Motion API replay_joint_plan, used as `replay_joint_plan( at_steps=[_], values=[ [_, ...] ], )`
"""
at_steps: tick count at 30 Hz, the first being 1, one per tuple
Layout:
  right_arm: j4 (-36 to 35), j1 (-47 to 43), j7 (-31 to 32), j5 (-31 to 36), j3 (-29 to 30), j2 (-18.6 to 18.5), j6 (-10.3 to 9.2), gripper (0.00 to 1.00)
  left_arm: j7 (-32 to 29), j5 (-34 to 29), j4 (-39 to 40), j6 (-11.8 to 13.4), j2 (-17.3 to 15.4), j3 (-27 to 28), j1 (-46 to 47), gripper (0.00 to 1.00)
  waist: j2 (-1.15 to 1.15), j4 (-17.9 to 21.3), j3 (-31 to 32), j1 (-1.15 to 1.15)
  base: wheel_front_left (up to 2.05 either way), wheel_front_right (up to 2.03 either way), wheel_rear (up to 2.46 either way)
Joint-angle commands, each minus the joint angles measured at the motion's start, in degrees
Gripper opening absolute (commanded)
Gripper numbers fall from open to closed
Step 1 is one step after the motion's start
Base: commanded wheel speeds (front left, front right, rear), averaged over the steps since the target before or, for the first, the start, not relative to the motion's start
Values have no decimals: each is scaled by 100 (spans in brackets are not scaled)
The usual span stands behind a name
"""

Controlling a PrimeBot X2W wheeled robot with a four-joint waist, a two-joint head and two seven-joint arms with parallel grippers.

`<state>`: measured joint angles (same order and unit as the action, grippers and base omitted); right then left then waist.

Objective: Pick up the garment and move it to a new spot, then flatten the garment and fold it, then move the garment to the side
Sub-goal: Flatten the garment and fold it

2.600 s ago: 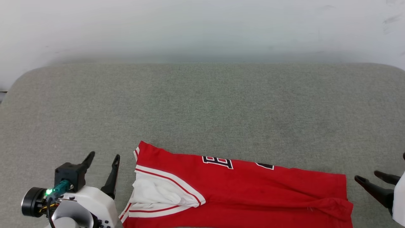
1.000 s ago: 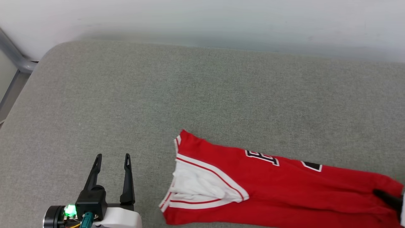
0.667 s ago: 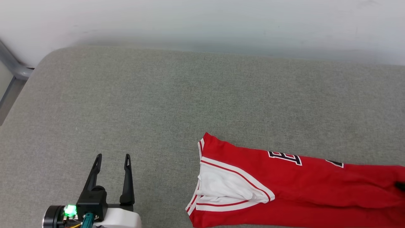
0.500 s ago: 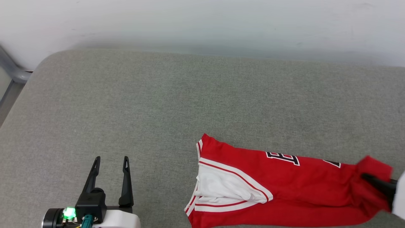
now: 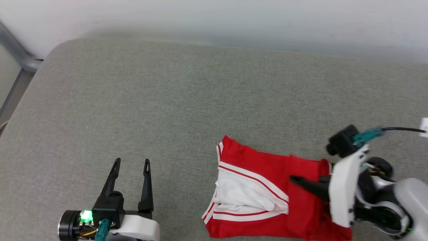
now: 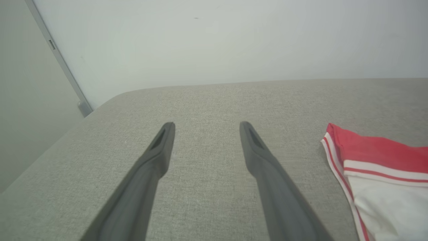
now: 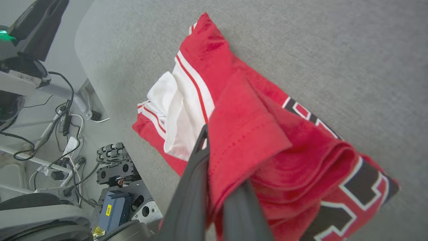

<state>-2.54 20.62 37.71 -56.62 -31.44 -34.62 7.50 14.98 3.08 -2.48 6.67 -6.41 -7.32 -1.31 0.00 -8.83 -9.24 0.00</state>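
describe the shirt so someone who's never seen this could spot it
On the wide grey padded surface, toward its near right edge, lies the garment. It is the only bright red cloth, with a white sleeve and striped trim, one end pinched by the right end effector.

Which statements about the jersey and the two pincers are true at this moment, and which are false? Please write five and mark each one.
1. The right pincer is shut on red cloth of the garment. True.
2. The left pincer holds the white sleeve. False: it is open over the bare grey padded surface, apart from the garment.
3. The garment lies on the grey padded surface. True.
4. The garment is spread flat at full length. False: the end held by the right pincer is folded over, towards the white sleeve.
5. The white sleeve has a border of red and white stripes. True.
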Motion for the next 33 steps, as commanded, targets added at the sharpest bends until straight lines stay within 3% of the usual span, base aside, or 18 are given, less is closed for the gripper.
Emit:
replay_joint_plan(
  at_steps=[1,8,17,18,19,20,27,33],
  values=[
    [64,169,32,60,-148,111,-3,0,28,-41,-14,-22,42,-15,96,100,0,-83,-72,0,0,0,0],
    [720,943,-192,370,-883,699,-3,0,27,-59,-71,-95,128,-34,233,100,0,-260,-262,0,0,0,0],
    [2377,1700,-830,783,-1635,1392,-3,0,28,-89,-163,-143,246,-62,476,100,0,-416,-522,0,0,0,0],
    [2436,1729,-926,756,-1673,1420,-3,12,28,-91,-174,-141,249,-54,469,100,0,-401,-510,0,0,0,0],
    [2472,1748,-1040,740,-1700,1437,-3,78,28,-91,-193,-140,249,-39,447,100,0,-376,-482,0,0,0,0],
    [2472,1761,-1158,721,-1736,1435,-3,100,28,-95,-208,-145,248,-28,415,100,0,-349,-447,0,0,0,0],
    [1836,1559,-2261,634,-1526,996,-3,100,28,-121,-289,-202,190,91,197,100,0,-60,-18,0,0,0,0],
    [1560,1164,-3352,1309,-716,600,-3,100,28,-109,-290,-244,126,205,12,100,0,281,270,0,0,0,0]
  ],
)
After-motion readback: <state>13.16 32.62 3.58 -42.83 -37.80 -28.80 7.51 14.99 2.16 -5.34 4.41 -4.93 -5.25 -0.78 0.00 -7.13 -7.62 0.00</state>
